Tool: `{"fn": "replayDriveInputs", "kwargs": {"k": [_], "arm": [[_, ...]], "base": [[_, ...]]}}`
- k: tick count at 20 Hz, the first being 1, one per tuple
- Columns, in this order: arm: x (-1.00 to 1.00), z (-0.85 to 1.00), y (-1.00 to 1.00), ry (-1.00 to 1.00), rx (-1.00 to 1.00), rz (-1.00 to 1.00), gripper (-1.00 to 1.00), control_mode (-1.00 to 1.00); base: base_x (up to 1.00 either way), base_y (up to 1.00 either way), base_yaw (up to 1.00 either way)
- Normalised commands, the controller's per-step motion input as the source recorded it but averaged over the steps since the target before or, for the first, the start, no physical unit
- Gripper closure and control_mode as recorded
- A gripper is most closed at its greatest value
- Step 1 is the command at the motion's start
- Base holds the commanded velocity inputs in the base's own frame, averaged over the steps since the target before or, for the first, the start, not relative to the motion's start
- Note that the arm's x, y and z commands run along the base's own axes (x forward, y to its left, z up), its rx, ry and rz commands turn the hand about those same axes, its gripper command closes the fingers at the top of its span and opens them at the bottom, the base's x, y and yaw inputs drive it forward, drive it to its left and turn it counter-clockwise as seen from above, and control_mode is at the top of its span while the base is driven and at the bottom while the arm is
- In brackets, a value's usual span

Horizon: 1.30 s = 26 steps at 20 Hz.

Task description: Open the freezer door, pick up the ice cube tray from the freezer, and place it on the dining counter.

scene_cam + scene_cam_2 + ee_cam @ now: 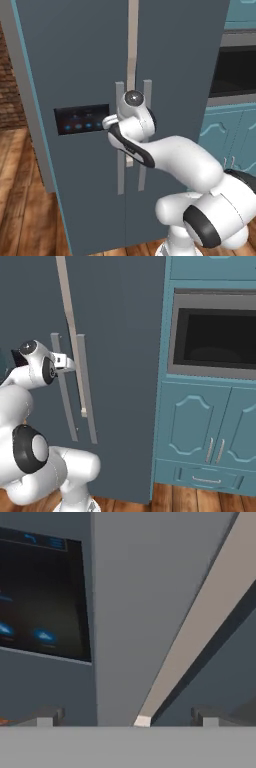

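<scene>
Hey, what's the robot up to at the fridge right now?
The white arm has its open gripper up close to the freezer door, the one with the black panel of blue lights. Its fingers are spread near the long grey handle and hold nothing. The door appears shut, so the tray step is not yet begun.

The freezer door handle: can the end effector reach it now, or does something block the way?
Probably yes. The open end effector is close before the freezer door, near its handle; nothing stands between.

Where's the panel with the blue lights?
In the left base view, the panel sits on the freezer door, just left of its handle and the tool.
</scene>
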Motion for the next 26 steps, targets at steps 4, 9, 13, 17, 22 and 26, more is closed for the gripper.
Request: {"fn": "replayDriveInputs", "kwargs": {"k": [4, 9, 13, 17, 22, 26], "arm": [[0.55, -0.05, 0.03, -0.02, -0.01, 0.0, -1.0, -1.0], [0.44, -0.05, 0.02, 0.0, -0.03, 0.0, -1.0, -1.0], [0.28, -0.07, 0.0, 0.0, 0.0, 0.0, -1.0, -1.0], [0.11, -0.06, 0.0, -0.02, 0.0, 0.0, 1.0, -1.0], [0.01, 0.0, 0.12, 0.0, 0.0, 0.0, 1.0, -1.0], [-0.13, 0.0, 0.43, 0.01, 0.0, 0.07, 1.0, -1.0]], "base": [[0.0, 0.0, 0.0], [0.0, 0.0, 0.0], [0.0, 0.0, 0.0], [0.0, 0.0, 0.0], [0.0, 0.0, 0.0], [0.0, 0.0, 0.0]]}}
